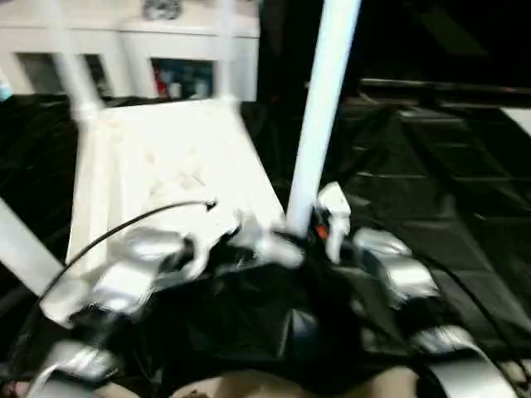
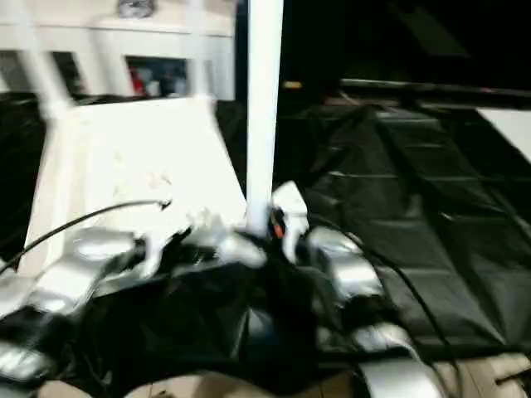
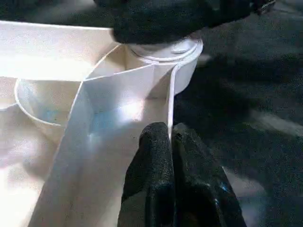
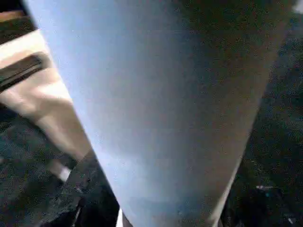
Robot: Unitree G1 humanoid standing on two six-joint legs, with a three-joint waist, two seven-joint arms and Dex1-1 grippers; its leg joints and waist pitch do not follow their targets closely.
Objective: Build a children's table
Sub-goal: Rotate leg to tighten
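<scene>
Nearest the camera, the robot's two silver forearms are reaching forward over crumpled black plastic sheeting [image 1: 431, 191] that is covering the surface.

The left gripper [image 3: 171, 142] is sitting with its jaws clenched together; its black fingertips are meeting at a thin upright rib on the underside of the white plastic rectangular tabletop [image 1: 174, 166], and whether the rib is pinched between them cannot be told. Just beyond those fingertips, a round corner socket [image 3: 165, 59] is carrying the foot of a tube, with a dark shape lying over its top.

The right gripper [image 4: 142, 198] is standing close against a long white cylindrical tube leg [image 1: 323, 108]. One black finger [image 4: 80, 189] is showing beside the tube; whether the jaws are grasping it or standing released around it cannot be told. That leg is rising nearly upright from the near right corner of the tabletop.

The tabletop is lying upside down on the black sheeting, stretching away from the robot. At its far left corner another white tube leg [image 1: 70, 62] is standing. Behind it, a white cabinet with glass doors [image 1: 178, 70] is standing along the back.
</scene>
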